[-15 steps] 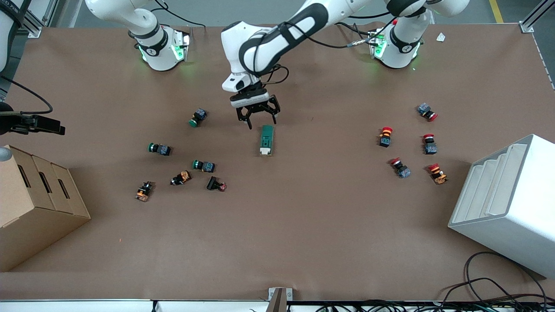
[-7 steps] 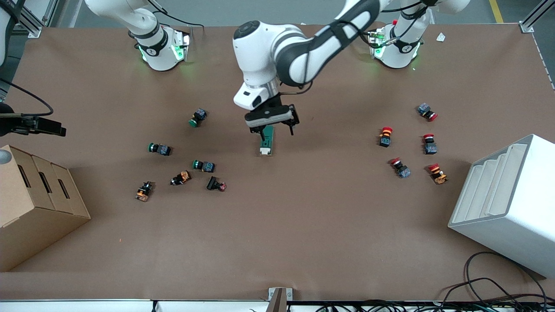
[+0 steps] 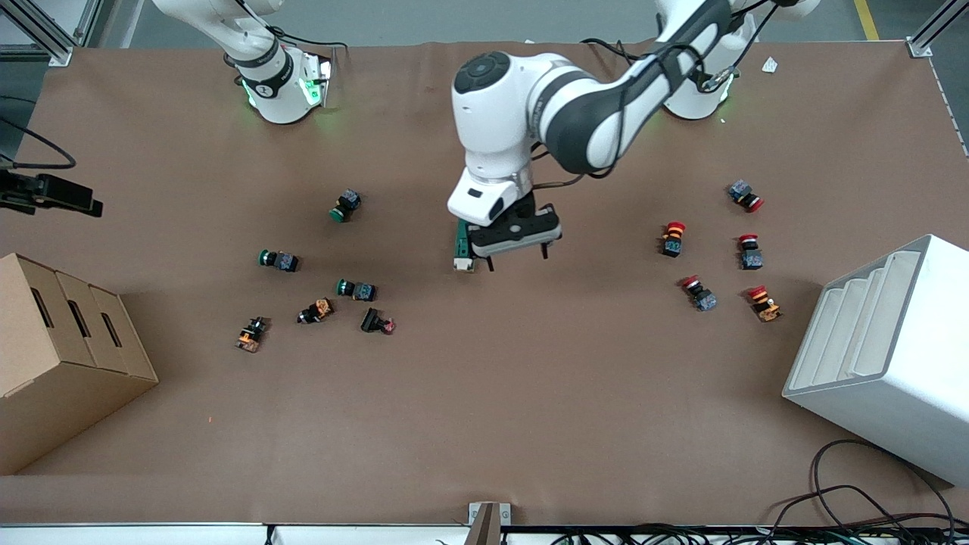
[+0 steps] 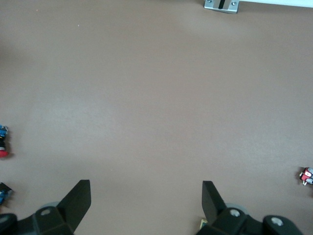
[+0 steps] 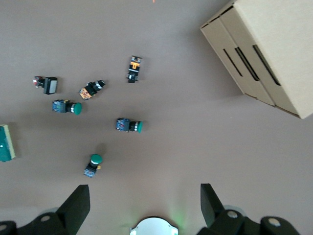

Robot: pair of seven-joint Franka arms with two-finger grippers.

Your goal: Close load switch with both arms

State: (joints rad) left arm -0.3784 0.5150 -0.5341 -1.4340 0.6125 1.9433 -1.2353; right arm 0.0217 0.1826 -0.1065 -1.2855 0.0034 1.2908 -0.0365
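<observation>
The load switch [image 3: 461, 244] is a dark green block with a white lever end. It lies on the brown table near the middle, lever end toward the front camera. My left gripper [image 3: 516, 261] is open and empty, well above the table right beside the switch, toward the left arm's end. One finger [image 3: 490, 265] is well above the level of the white lever end. In the left wrist view the left gripper [image 4: 145, 188] is wide open and a sliver of the switch [image 4: 202, 224] shows by one finger. My right gripper [image 5: 144, 191] is open and empty, high over its own base; the switch [image 5: 5, 143] shows at that view's edge.
Several green-capped and orange push buttons [image 3: 356, 289] lie toward the right arm's end. Several red-capped buttons [image 3: 673, 238] lie toward the left arm's end. A cardboard box [image 3: 60, 356] and a white tiered bin [image 3: 886, 356] stand at the table's two ends.
My left gripper has gone up and moved from over the switch's green end to beside its lever end, toward the left arm's end of the table. The switch has not moved.
</observation>
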